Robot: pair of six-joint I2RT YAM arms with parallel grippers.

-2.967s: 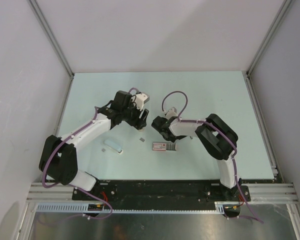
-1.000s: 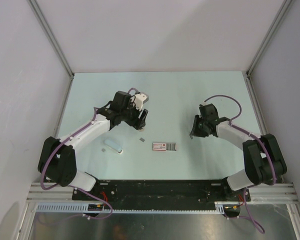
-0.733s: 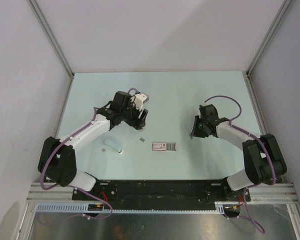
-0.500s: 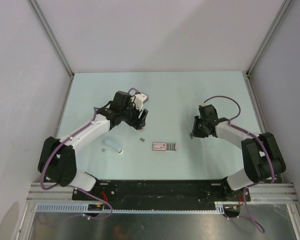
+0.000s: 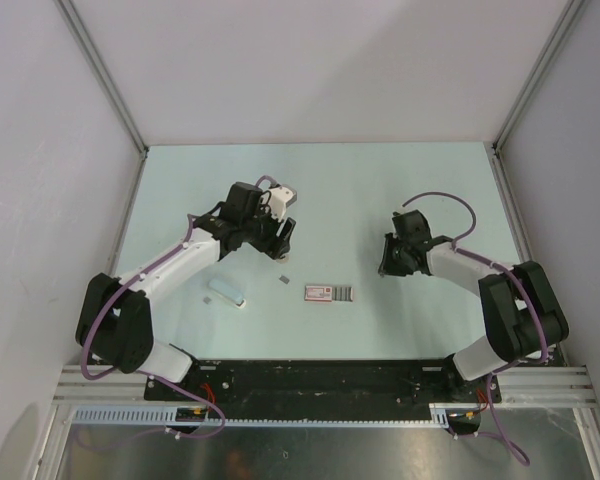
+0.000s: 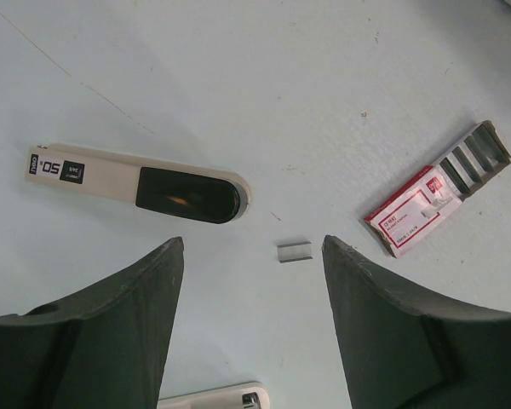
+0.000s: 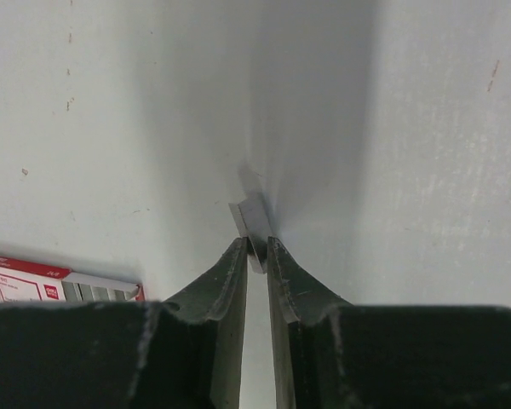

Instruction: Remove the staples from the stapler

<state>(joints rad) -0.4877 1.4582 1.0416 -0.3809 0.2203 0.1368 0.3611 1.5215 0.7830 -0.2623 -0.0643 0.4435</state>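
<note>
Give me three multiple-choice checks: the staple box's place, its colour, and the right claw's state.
1. Where is the staple box?
A) flat on the table
B) on top of the stapler
C) off the table's edge

2. Its label colour?
A) blue
B) red and white
C) green

3. The right claw is:
A) wide open
B) gripping the box
C) pinched on a staple strip

Answers:
1 A, it lies on the bare surface.
2 B, red print shows on white.
3 C, the tips squeeze the grey strip.

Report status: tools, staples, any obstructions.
Left tool open, empty, above a loose strip. Right tool shut on staple strip. Stapler lies apart, untouched. Nothing blocking.
</note>
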